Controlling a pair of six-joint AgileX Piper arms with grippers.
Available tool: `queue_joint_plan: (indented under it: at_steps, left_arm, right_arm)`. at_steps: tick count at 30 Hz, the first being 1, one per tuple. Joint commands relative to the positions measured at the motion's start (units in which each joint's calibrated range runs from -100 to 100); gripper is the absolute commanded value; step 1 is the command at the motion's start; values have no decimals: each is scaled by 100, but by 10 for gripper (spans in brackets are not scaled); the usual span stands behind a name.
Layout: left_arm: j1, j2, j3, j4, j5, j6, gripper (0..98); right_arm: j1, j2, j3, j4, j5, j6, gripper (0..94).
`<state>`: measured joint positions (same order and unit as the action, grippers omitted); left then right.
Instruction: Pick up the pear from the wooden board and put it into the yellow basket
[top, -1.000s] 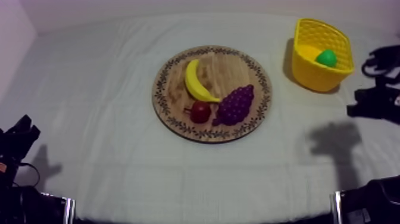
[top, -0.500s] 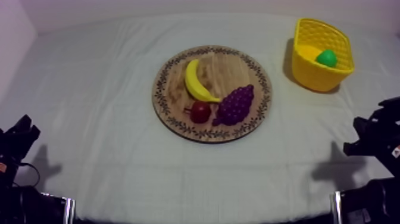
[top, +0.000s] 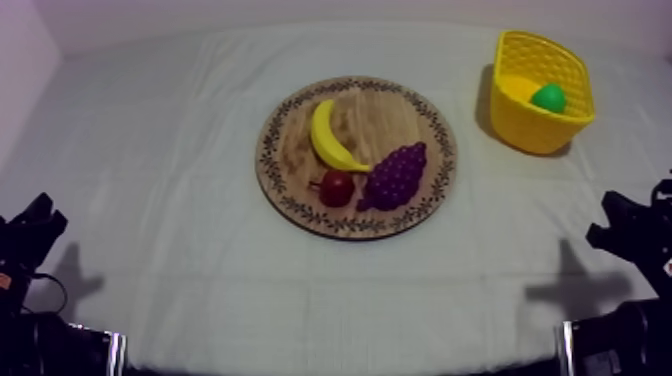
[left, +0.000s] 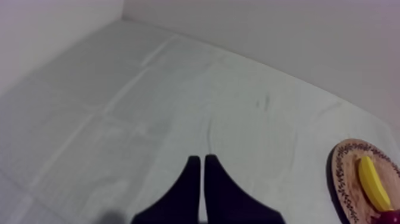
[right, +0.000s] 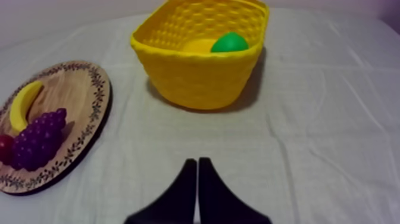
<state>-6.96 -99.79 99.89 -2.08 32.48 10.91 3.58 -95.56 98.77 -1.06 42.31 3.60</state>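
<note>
One cloth-covered surface (top: 180, 200) carries a round wooden board (top: 390, 115) at its centre and a yellow basket (top: 540, 135) well apart from it, on the right arm's side. On the board lie a bunch of grapes (top: 395, 175), a banana (top: 328, 135) and a small red fruit (top: 336, 187) just beside the grapes, while the green pear (top: 548, 97) rests inside the basket. Left claw (left: 199, 158) and right claw (right: 197, 161) are each clenched on nothing, fingers together as a narrow wedge over bare cloth, the right one pointing toward the basket.
</note>
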Motion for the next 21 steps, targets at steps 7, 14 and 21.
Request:
queue_joint_plan:
  at_steps: [7,14,21]
  left_arm:
    - [-3,-4,0,0,2,0,1]
    - [-3,-4,0,0,2,0,1]
    - [-3,-4,0,0,2,0,1]
  right_arm:
    - [23,-11,95,-3,-384,706,7]
    - [25,-11,100,-4,-406,753,7]
    - [25,-11,101,-4,-408,756,7]
